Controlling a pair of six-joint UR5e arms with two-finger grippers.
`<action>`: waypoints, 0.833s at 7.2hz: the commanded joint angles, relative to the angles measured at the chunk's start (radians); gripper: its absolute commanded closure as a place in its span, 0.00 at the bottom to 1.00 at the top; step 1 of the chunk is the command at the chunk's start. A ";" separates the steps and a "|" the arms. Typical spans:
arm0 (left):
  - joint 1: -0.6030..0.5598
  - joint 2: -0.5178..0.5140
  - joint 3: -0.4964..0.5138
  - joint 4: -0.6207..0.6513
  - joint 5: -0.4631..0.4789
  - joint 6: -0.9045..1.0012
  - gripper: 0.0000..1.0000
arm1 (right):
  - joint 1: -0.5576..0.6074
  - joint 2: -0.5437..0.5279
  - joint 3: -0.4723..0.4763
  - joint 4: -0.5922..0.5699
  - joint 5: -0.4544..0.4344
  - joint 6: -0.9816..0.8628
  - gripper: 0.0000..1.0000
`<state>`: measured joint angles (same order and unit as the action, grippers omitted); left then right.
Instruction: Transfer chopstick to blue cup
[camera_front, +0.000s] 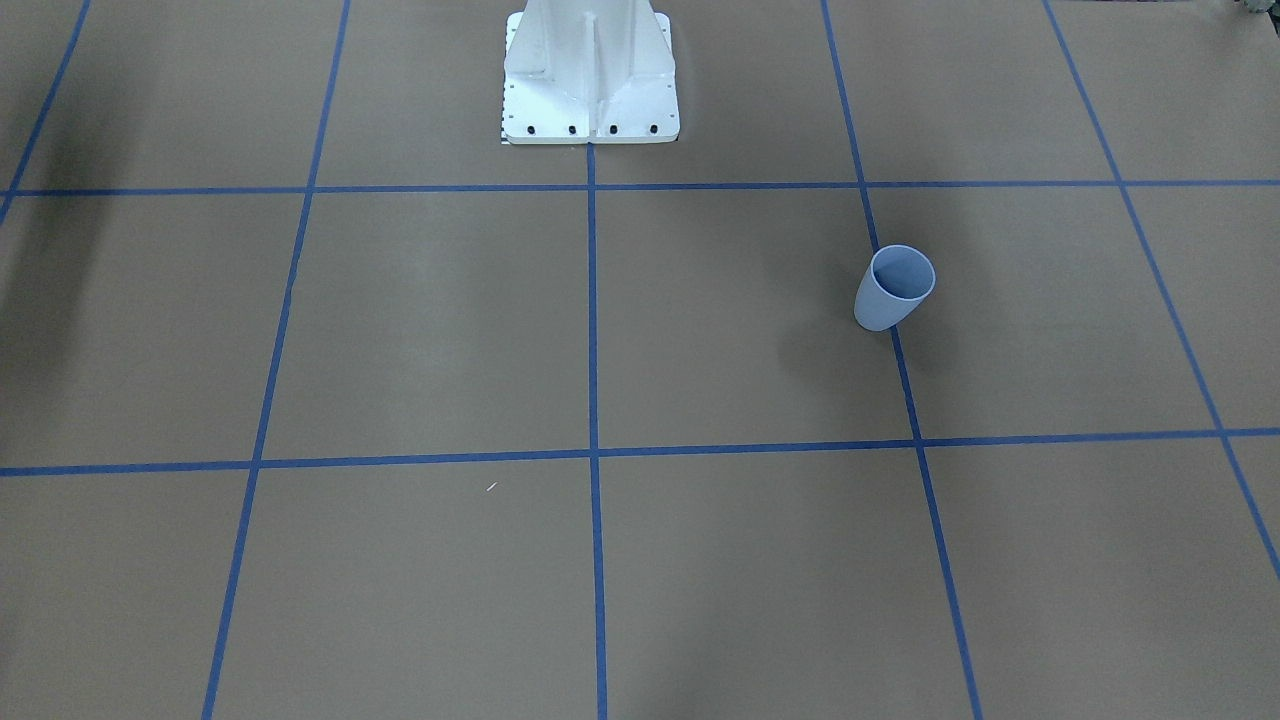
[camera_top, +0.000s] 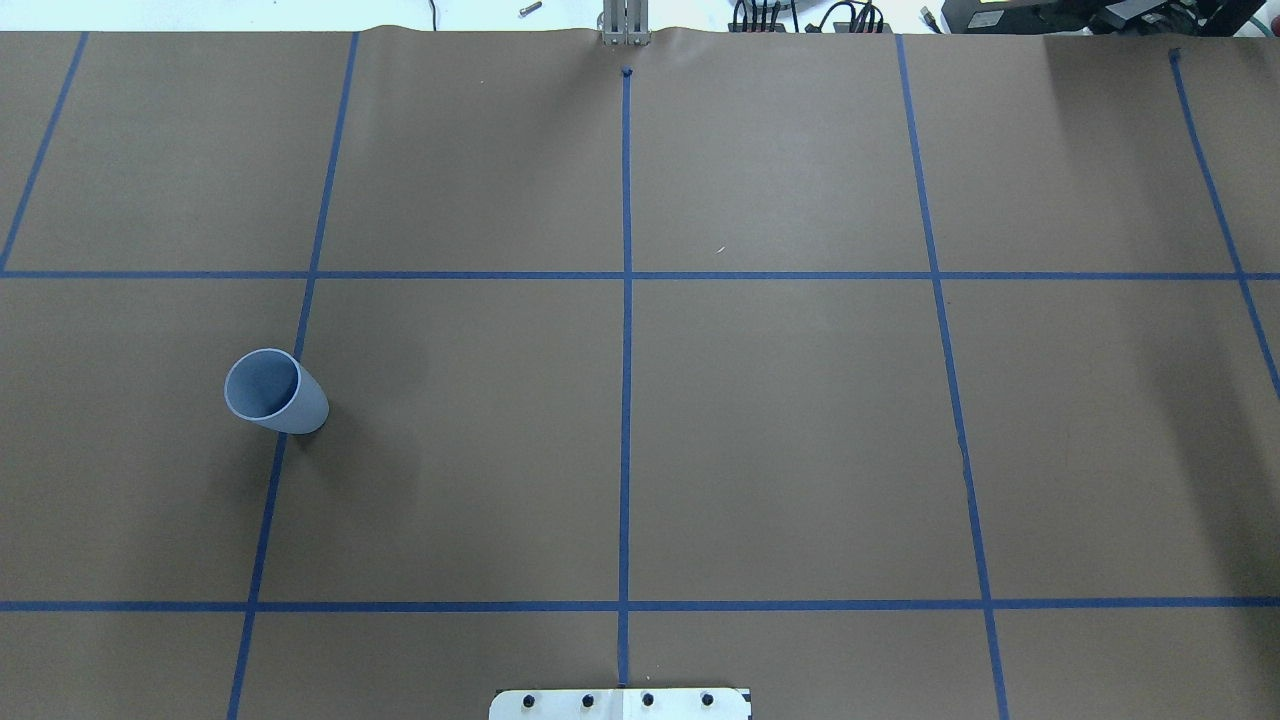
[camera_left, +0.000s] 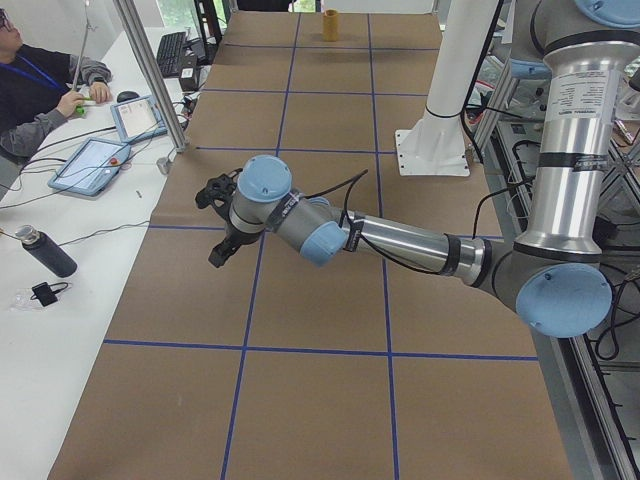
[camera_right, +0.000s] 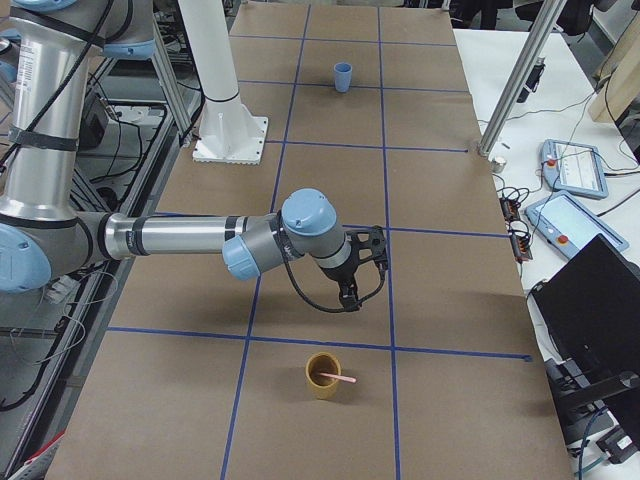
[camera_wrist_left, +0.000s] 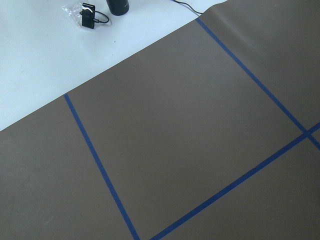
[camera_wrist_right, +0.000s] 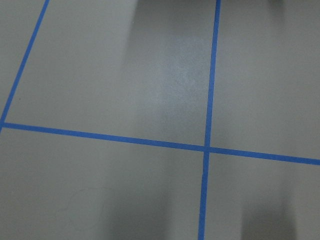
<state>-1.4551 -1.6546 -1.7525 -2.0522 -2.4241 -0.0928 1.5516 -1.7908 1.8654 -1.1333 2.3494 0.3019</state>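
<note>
The blue cup (camera_front: 893, 288) stands upright and empty on the brown table, on the robot's left side; it also shows in the overhead view (camera_top: 275, 392) and far back in the exterior right view (camera_right: 343, 76). A pale pink chopstick (camera_right: 342, 380) leans in a brown cup (camera_right: 322, 376) near the table's right end. My right gripper (camera_right: 348, 298) hangs above the table a little short of that brown cup. My left gripper (camera_left: 218, 250) hangs above the table near its left end. Both grippers show only in side views, and both are open.
The white robot pedestal (camera_front: 590, 100) stands at the table's middle rear edge. A metal post (camera_left: 150, 70), tablets (camera_left: 90, 165) and an operator (camera_left: 30, 90) are on the far side. A dark bottle (camera_left: 45, 255) stands beside the table paper.
</note>
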 joint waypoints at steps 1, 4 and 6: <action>0.209 -0.028 -0.112 -0.025 0.054 -0.465 0.01 | -0.120 0.051 0.034 0.001 -0.063 0.275 0.00; 0.505 -0.011 -0.154 0.041 0.372 -0.674 0.01 | -0.222 0.054 0.047 0.003 -0.173 0.375 0.00; 0.599 0.013 -0.157 0.046 0.407 -0.674 0.01 | -0.222 0.054 0.046 0.006 -0.173 0.376 0.00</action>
<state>-0.9158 -1.6559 -1.9062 -2.0130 -2.0500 -0.7612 1.3321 -1.7365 1.9122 -1.1294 2.1787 0.6747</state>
